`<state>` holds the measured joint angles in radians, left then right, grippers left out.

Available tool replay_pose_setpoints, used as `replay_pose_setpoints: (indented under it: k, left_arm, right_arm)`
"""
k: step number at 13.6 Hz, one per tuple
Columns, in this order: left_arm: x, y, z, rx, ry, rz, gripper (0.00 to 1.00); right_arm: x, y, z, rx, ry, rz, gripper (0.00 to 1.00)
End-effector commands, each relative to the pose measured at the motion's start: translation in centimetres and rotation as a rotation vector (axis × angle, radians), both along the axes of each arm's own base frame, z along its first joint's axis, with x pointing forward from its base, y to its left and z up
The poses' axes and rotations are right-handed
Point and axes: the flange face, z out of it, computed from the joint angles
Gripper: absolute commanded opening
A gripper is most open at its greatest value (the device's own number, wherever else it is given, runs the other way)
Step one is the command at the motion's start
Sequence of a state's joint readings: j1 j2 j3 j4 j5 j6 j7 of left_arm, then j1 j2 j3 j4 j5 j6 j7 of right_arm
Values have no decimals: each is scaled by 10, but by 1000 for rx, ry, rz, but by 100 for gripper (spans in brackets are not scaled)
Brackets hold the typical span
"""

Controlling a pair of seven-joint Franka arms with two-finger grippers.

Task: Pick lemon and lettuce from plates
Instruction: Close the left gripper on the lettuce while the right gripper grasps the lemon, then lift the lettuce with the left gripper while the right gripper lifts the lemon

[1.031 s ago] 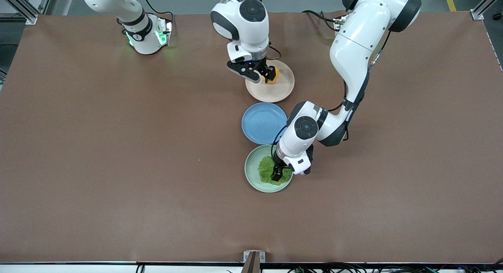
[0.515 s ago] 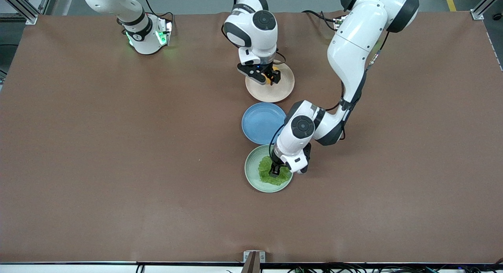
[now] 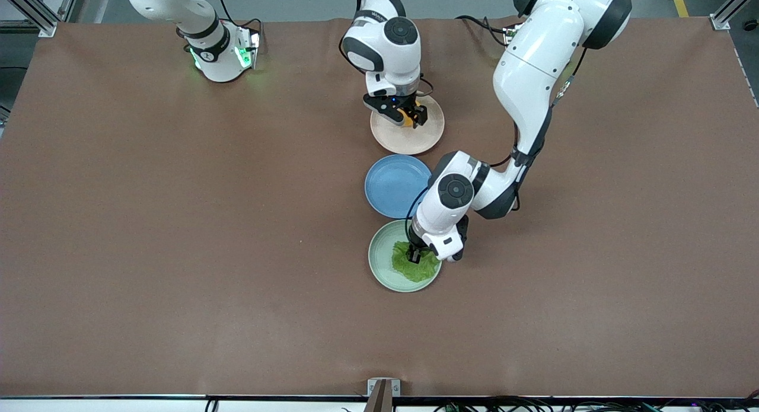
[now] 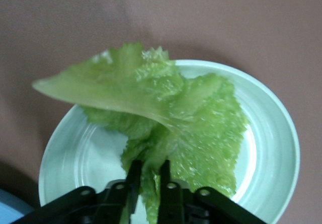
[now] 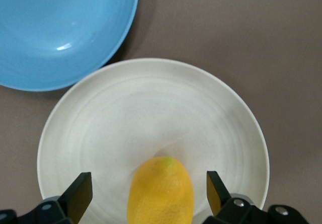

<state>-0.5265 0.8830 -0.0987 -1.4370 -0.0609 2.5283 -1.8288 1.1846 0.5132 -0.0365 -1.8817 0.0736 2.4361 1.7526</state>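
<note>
The left gripper [image 4: 149,181] pinched the crinkled lettuce [image 4: 171,118], one leaf edge lifted off the smooth mint plate [image 4: 274,148]. The right gripper [image 5: 148,196] hung wide open astride the smooth oval lemon [image 5: 161,191], fingers clear of it, on the matte beige plate [image 5: 151,108], whose rim nearly met the blue plate [image 5: 55,27]

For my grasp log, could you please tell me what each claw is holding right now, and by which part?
The left claw pinches the lettuce by its edge over the green plate. The right claw is open around the lemon, holding nothing.
</note>
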Motion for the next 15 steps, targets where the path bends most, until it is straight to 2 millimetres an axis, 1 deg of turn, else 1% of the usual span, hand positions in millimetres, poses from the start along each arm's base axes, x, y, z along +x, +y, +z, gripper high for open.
replay_pose_setpoints:
  k: [1, 3, 4, 6, 7, 8, 9, 10, 11, 12, 13, 14, 15]
  left_arm:
    - [1, -1, 6, 12, -13, -12, 7]
    - [3, -2, 19, 5, -25, -10, 4]
    - [6, 1, 29, 6, -25, -7, 2]
    - [7, 5, 60, 22, -2, -10, 1]
    - [9, 11, 86, 29, 5, -9, 0]
    - [14, 23, 110, 35, 9, -7, 0]
    - [23, 48, 135, 47, 18, -13, 0]
    - [26, 71, 149, 67, 41, -46, 0]
    - [28, 100, 162, 79, 52, -105, 0]
    - [26, 125, 165, 85, 58, -148, 0]
    - [22, 149, 166, 91, 65, -178, 0]
    - [17, 173, 162, 97, 75, -207, 0]
    - [12, 196, 157, 100, 82, -235, 0]
  right_arm:
    - [-10, 2, -5, -3, -16, -20, 98]
    - [-16, 6, -8, -4, -15, -12, 96]
    - [-17, 6, -13, -7, -14, -15, 95]
    - [-18, 8, -15, 6, -21, -43, 95]
    - [-19, 9, -19, 6, -21, -43, 95]
    - [-24, 12, -22, 11, -24, -36, 93]
    - [-27, 13, -27, 10, -24, -33, 92]
    - [-28, 14, -27, 9, -26, -28, 90]
    - [-28, 14, -28, 8, -25, -28, 87]
    - [-31, 14, -31, 3, -25, -22, 84]
    - [-34, 15, -35, -1, -23, -18, 83]
    - [-35, 16, -38, -3, -23, -16, 82]
    - [-36, 18, -38, -1, -24, -14, 79]
